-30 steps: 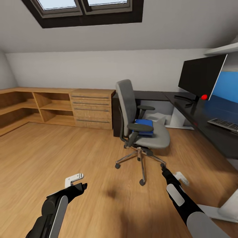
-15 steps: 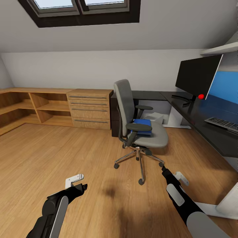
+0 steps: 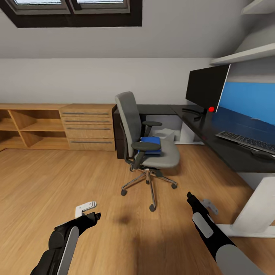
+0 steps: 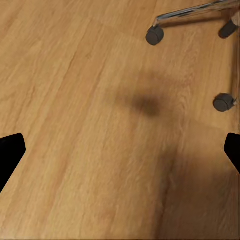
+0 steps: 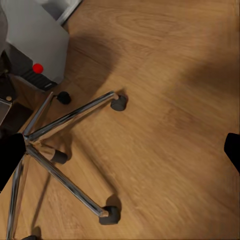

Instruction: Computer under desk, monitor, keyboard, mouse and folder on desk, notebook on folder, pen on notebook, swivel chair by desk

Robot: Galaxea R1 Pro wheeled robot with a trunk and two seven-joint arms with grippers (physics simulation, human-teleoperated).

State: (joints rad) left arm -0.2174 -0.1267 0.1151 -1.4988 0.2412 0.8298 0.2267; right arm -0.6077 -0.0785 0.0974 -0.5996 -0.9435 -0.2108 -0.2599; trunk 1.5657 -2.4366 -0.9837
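Note:
The grey swivel chair (image 3: pixel 147 142) stands on the wood floor, left of the dark desk (image 3: pixel 229 151). A blue folder (image 3: pixel 149 145) lies on its seat. On the desk stand a black monitor (image 3: pixel 206 87), a keyboard (image 3: pixel 246 140) and a dark mouse (image 3: pixel 263 154). A pale box (image 3: pixel 168 133) sits under the desk. My left gripper (image 3: pixel 87 208) (image 4: pixel 120 155) hangs open over bare floor, short of the chair's castors (image 4: pixel 155 35). My right gripper (image 3: pixel 204 202) (image 5: pixel 120 155) is open too, above the floor near the chair's chrome base (image 5: pixel 65 145).
Low wooden shelves and a drawer unit (image 3: pixel 88 128) line the back wall. White desk legs (image 3: pixel 254 208) stand at the right, close to my right arm. A grey box with a red dot (image 5: pixel 37 45) sits beyond the chair base. Open floor lies ahead and left.
The whole picture has slid left as the camera turned right. More of the desk, keyboard and mouse has come into view. Both arms hold their pose.

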